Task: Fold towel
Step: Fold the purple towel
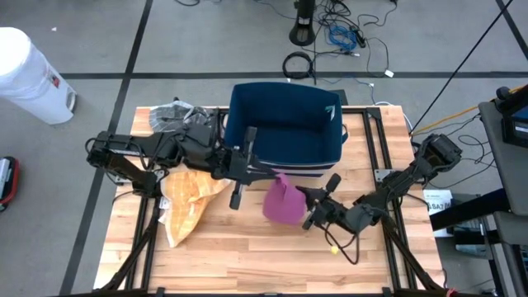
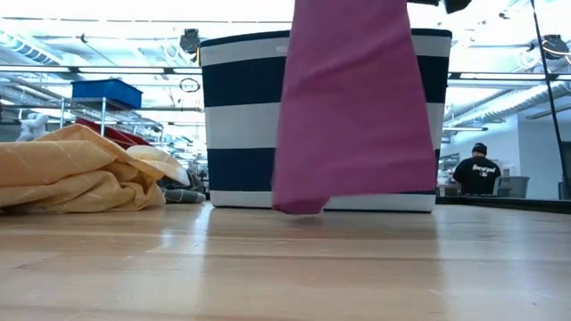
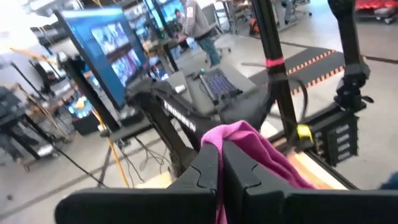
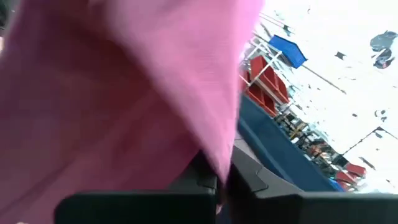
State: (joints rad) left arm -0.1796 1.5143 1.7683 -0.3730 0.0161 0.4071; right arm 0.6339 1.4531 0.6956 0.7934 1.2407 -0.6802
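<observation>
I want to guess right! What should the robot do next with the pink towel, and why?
Probably pull the two grippers apart and lower it. Both the left gripper and the right gripper are shut on the towel, which hangs bunched above the table.

towel: a pink towel (image 1: pixel 283 200), plain cloth with no pattern seen
state: lifted clear of the table, hanging in loose folds; its lowest corner (image 2: pixel 299 207) hangs just above the wooden top
grip: pinched at the top by the left gripper and lower down by the right, an edge (image 3: pixel 219 138) caught between the shut fingers of the left gripper (image 1: pixel 266 174) and another part between those of the right gripper (image 1: pixel 307 198)
place: between the two grippers, drooping below them
near the right gripper: the cloth (image 4: pixel 124 87) drapes right over its fingers
</observation>
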